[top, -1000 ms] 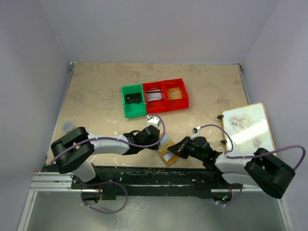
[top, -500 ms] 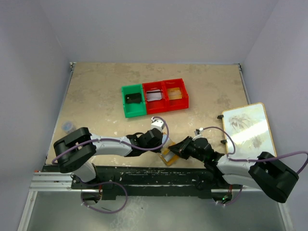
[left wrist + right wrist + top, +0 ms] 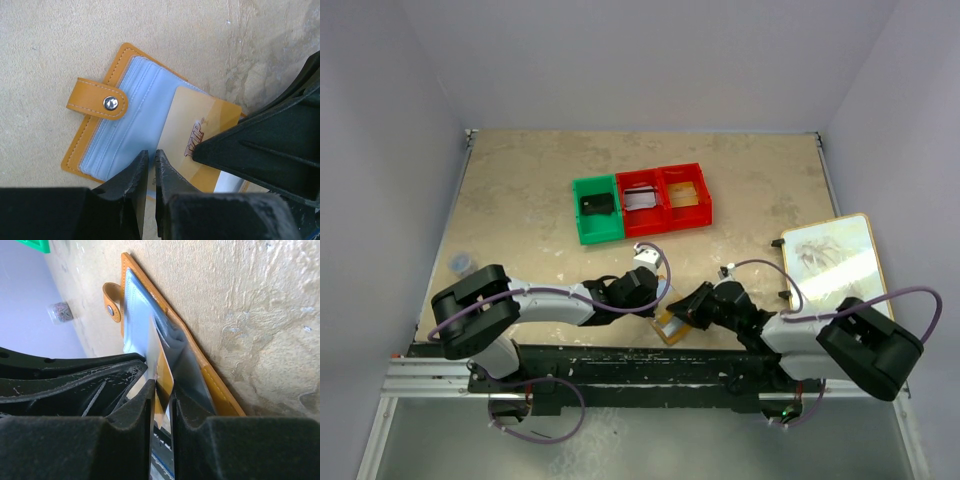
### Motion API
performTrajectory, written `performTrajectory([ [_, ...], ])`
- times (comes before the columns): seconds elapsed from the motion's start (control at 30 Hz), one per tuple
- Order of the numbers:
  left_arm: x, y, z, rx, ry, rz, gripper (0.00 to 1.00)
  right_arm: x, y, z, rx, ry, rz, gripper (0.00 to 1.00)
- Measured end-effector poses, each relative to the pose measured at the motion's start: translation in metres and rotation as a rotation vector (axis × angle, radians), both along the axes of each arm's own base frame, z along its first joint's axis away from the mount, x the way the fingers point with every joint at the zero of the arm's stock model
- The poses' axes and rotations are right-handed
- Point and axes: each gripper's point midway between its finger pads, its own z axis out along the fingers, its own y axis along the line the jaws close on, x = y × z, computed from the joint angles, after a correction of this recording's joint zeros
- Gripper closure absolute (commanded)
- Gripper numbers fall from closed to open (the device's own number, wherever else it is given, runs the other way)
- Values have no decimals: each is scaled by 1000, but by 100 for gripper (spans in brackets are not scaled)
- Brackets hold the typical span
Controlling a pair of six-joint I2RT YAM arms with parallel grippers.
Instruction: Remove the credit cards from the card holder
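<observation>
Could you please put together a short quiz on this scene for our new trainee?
1. True or false: the card holder is folded shut.
2. Which card does the right pincer pinch? A) black B) gold-tan C) grey-white
3. Fill in: the black card lies in the ___ bin.
Key: 1 false, it lies open; 2 B, the gold-tan card; 3 the green bin.

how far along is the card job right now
Done: black card in the green bin, pale card and tan card in the red bins. In hand: the right gripper pinches a gold card partly out of the card holder, the left gripper closed at its edge. Left: pulling it free.
</observation>
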Motion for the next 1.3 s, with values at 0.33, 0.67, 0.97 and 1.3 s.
performTrajectory([
  [0.33, 1, 2, 0, 6, -6, 11, 92, 5, 5, 7, 13, -22, 6, 86],
  [0.67, 2, 10, 1, 16, -6, 39, 92, -1, -2, 12, -14, -48, 27, 100],
  [0.97, 3, 17, 4, 21, -17, 64, 86, -8, -9, 22, -9, -72, 37, 100],
  [1.3, 16, 57, 79, -144, -178, 239, 59, -1, -27, 72, -159, -294, 95, 100],
])
